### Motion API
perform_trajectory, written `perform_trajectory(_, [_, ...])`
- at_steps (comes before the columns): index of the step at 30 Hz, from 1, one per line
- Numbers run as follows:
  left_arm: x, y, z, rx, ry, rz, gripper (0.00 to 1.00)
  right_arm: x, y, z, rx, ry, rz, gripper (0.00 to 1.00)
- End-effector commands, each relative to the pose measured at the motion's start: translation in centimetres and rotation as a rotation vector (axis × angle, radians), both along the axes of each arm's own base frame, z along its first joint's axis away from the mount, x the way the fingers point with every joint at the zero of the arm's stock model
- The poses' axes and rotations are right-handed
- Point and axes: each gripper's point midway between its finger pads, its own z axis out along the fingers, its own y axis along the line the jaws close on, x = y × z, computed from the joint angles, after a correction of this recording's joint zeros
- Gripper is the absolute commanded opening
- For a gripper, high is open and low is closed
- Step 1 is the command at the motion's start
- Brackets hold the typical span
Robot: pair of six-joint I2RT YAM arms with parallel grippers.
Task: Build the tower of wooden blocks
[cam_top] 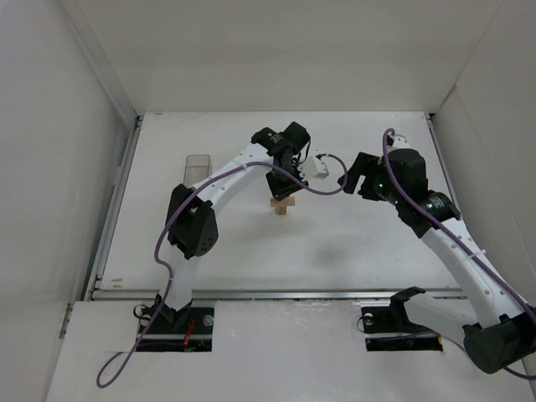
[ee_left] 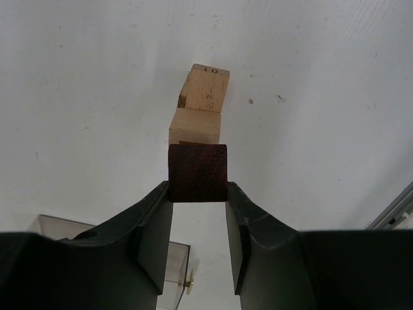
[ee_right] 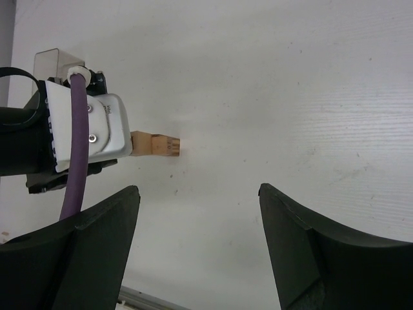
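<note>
The wood block tower (cam_top: 283, 204) is a small stack of light-tan bars laid crosswise at the table's middle. In the left wrist view the tan bars (ee_left: 205, 97) lie just beyond my left gripper (ee_left: 198, 194), which is shut on a dark reddish-brown block (ee_left: 198, 173) held right over the stack's near end; whether it touches the stack I cannot tell. In the top view the left gripper (cam_top: 280, 180) hides the block. My right gripper (ee_right: 199, 194) is open and empty, to the right of the stack (ee_right: 158, 144), and also shows in the top view (cam_top: 347, 180).
A clear rectangular plastic box (cam_top: 198, 167) stands at the back left of the table, also seen in the left wrist view (ee_left: 161, 271) and the right wrist view (ee_right: 48, 61). White walls enclose the table on three sides.
</note>
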Motion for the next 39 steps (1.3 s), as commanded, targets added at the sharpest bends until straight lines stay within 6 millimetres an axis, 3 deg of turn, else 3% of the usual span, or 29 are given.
perform_trajectory(1, [0.2,-0.2,0.6,0.001,-0.014,0.007,0.01,0.1,-0.5,0.9,-0.013,-0.044,-0.007,0.8])
perform_trajectory(27, [1.6,-0.7,0.4,0.012,-0.052,-0.002,0.01,0.1,-0.5,0.5,-0.016,-0.035,-0.007,0.8])
perform_trajectory(39, [1.1,-0.2,0.2,0.033,-0.033,-0.011,0.01,0.2,-0.8,0.5,-0.024,-0.038,-0.011,0.8])
